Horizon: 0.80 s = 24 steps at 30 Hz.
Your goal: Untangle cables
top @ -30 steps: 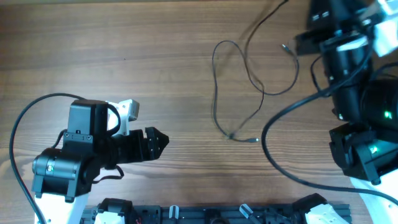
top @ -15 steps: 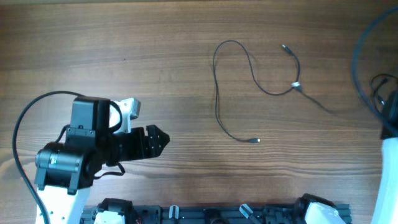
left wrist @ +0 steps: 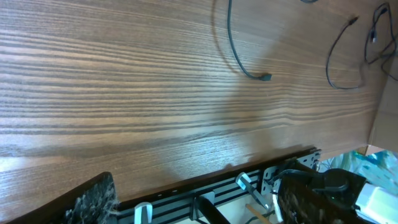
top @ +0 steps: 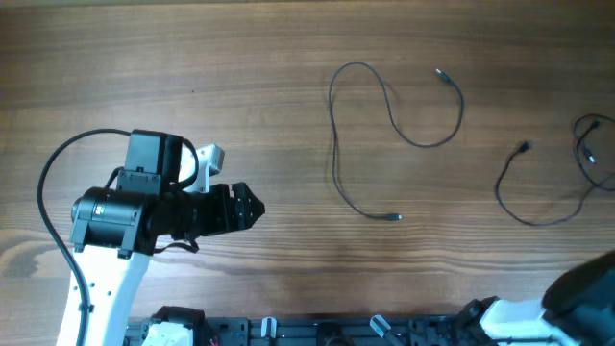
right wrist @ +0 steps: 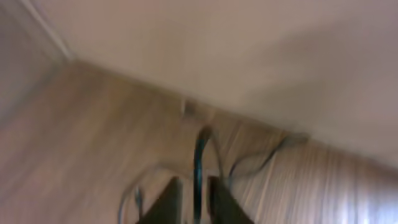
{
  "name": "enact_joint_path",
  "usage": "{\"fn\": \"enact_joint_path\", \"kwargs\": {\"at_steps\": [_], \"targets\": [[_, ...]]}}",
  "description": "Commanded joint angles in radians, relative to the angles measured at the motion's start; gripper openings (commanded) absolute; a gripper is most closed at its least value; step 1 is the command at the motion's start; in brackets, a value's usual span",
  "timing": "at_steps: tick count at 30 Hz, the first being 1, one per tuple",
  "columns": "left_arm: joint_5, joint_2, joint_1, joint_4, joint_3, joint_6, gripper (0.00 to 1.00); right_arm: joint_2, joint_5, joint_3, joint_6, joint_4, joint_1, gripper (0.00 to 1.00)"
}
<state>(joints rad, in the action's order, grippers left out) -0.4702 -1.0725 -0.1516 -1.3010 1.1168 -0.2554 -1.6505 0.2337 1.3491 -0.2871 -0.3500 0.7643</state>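
your left claw [top: 248,206] was open. the cable [top: 333,144] lay well ahead of it, its long run crosswise to its reach; right claw [right wrist: 193,190] was blurred, state untellable.

One tabletop [top: 192,58] carries the cables. Two of them I can count surely: the middle cable [top: 333,144], with two plug ends, and the right cable [top: 501,192], with one plug end visible. A further cord [top: 579,130] shows at the right edge; whether it is a third cable, I cannot tell. There are two robot arms, both only partly in view.
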Motion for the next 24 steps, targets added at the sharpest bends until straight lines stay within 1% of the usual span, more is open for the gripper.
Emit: {"fn": "enact_joint_path", "kwargs": {"at_steps": [1, 3, 5, 7, 9, 11, 12, 13, 14, 15, 17, 19, 21, 23, 24], "targets": [[-0.012, -0.001, -0.004, 0.0, 0.007, 0.016, 0.85, -0.109, -0.327, 0.005, -0.061, -0.076, 0.019, 1.0], [-0.012, -0.001, -0.004, -0.01, 0.007, 0.016, 0.85, -0.126, -0.383, 0.005, -0.064, -0.159, 0.019, 1.0], [-0.012, -0.001, -0.004, -0.017, 0.007, 0.016, 0.85, -0.124, -0.44, 0.005, -0.099, -0.24, 0.019, 1.0], [-0.012, -0.001, -0.004, -0.017, 0.007, 0.017, 0.86, -0.124, -0.52, 0.005, -0.136, -0.362, 0.019, 1.0], [-0.012, -0.001, -0.004, -0.017, 0.007, 0.017, 0.86, -0.124, -0.573, 0.005, -0.141, -0.444, 0.018, 1.0], [-0.012, -0.001, -0.004, -0.017, 0.007, 0.017, 0.85, -0.124, -0.616, 0.005, -0.208, -0.52, 0.018, 1.0], [-0.012, -0.001, -0.004, -0.017, 0.007, 0.017, 0.86, -0.124, -0.627, 0.005, -0.34, -0.607, 0.018, 1.0], [-0.012, -0.001, -0.004, -0.017, 0.007, 0.017, 0.86, -0.124, -0.657, 0.004, -0.392, -0.675, 0.018, 1.0], [-0.012, -0.001, -0.004, -0.017, 0.007, 0.017, 0.86, -0.124, -0.724, -0.002, -0.381, -0.777, 0.013, 1.0], [-0.012, -0.001, -0.004, -0.017, 0.007, 0.017, 0.86, -0.124, -0.741, -0.006, -0.372, -0.815, 0.006, 1.0], [-0.012, -0.001, -0.004, -0.017, 0.007, 0.017, 0.86, -0.124, -0.748, -0.035, -0.371, -0.876, -0.026, 1.0], [-0.012, -0.001, -0.004, -0.017, 0.007, 0.017, 0.86, -0.124, -0.752, -0.074, -0.378, -0.904, -0.072, 0.9], [-0.012, -0.001, -0.004, -0.017, 0.007, 0.017, 0.86, -0.124, -0.745, -0.113, -0.389, -0.886, -0.116, 0.75], [-0.012, -0.001, -0.004, -0.017, 0.007, 0.017, 0.86, -0.124, -0.638, -0.156, -0.462, -0.836, -0.164, 0.74], [-0.012, -0.001, -0.004, -0.017, 0.007, 0.017, 0.86, -0.124, -0.548, -0.187, -0.499, -0.79, -0.192, 0.74]]}}
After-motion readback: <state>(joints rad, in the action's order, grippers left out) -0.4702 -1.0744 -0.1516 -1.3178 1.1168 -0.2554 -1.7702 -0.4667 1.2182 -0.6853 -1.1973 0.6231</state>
